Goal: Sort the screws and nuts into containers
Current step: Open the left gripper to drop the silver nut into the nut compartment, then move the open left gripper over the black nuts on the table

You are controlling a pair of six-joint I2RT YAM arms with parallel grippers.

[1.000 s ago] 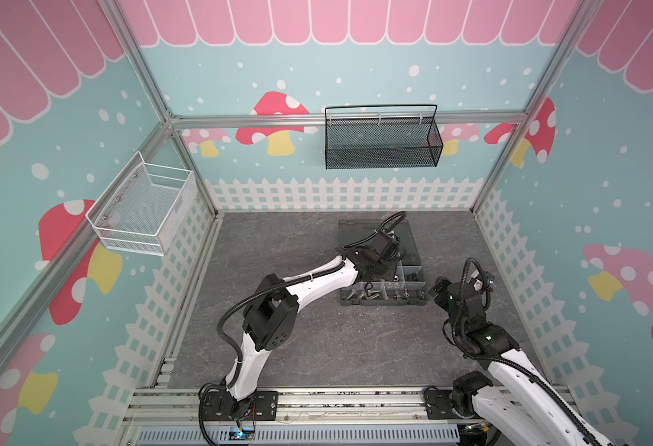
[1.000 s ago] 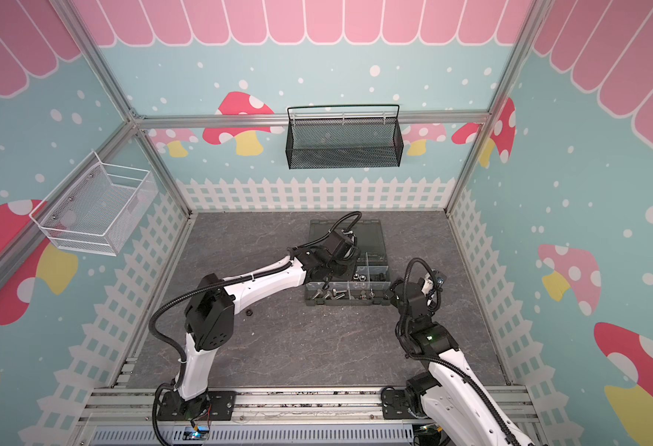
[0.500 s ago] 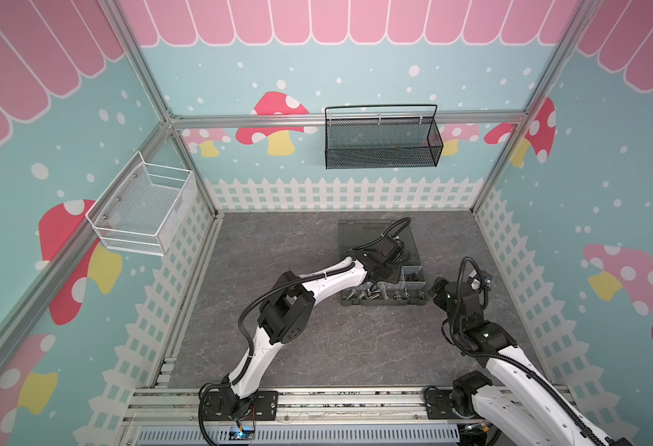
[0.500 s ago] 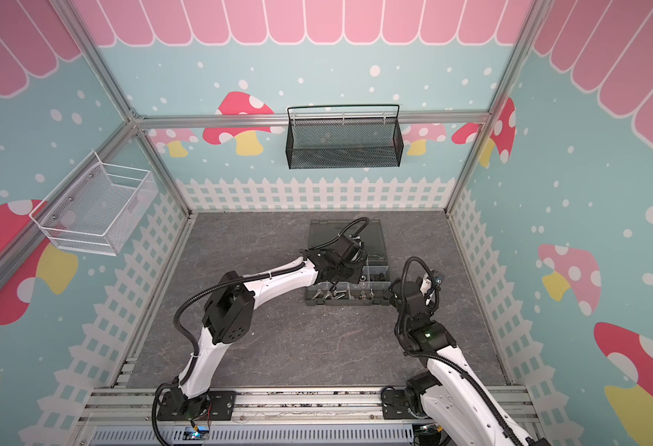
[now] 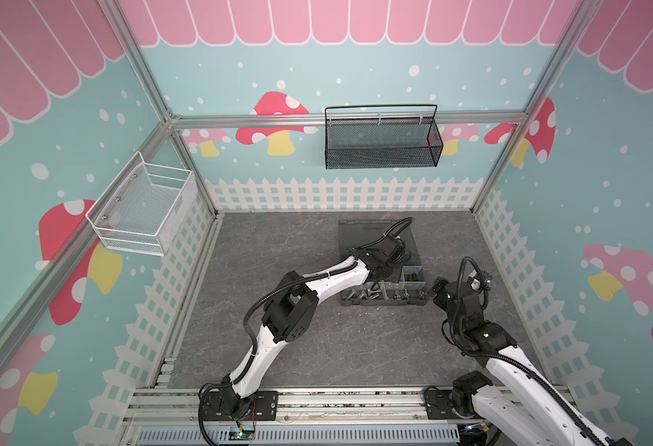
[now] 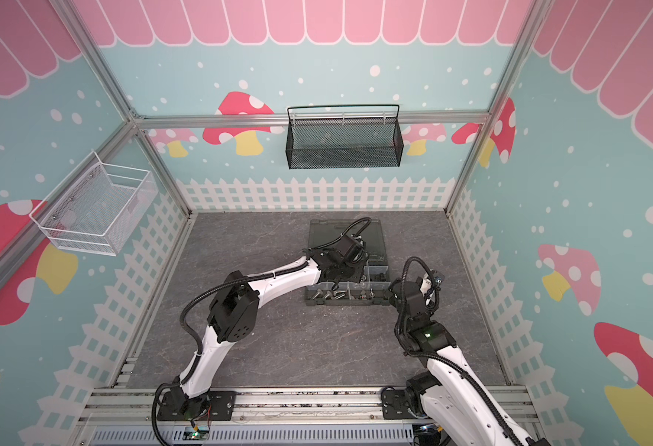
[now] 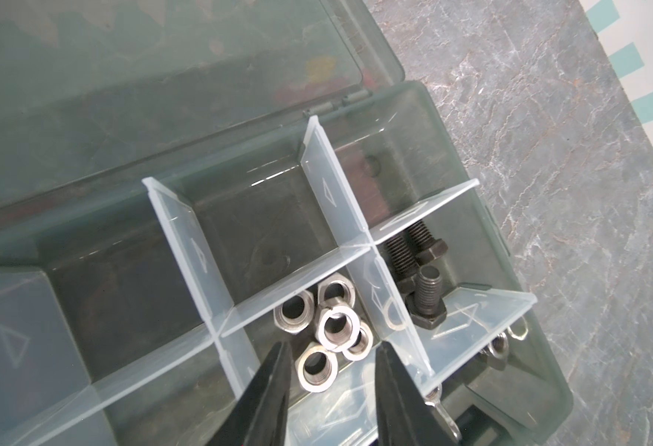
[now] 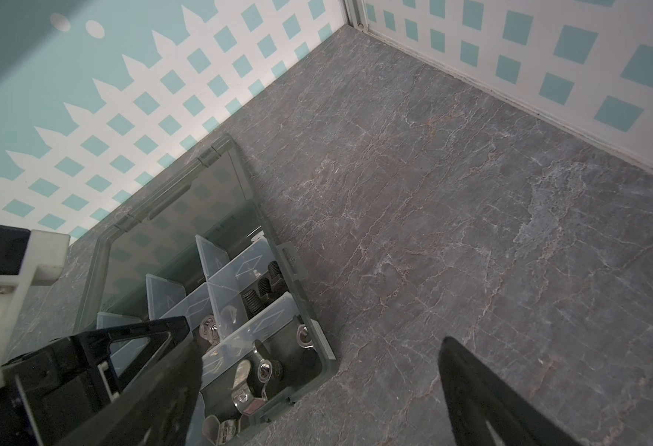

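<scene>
The dark grey organizer box (image 5: 413,247) lies open on the floor, its containers split by clear dividers (image 7: 317,185). My left gripper (image 7: 332,349) hangs just above one compartment with its jaws apart and nothing gripped. Several silver nuts (image 7: 334,324) lie piled in that compartment, one right below the gap. Black screws (image 7: 421,270) fill the neighbouring compartment. Silver screws (image 5: 363,295) lie in the box's front row. My right gripper (image 8: 317,347) stands wide open and empty by the box's right front corner (image 8: 328,355), and in a top view the right gripper (image 5: 435,289) is just off the box's right end.
The box's lid (image 7: 162,77) lies flat behind the compartments. Wing nuts (image 8: 255,370) sit in the corner compartment. A black mesh basket (image 5: 380,139) hangs on the back wall and a white wire basket (image 5: 143,210) on the left wall. Grey floor (image 8: 471,193) spreads to the right.
My left gripper's jaws have spread apart over the nut compartment, and the left arm's elbow has swung right. The right arm has barely moved.
</scene>
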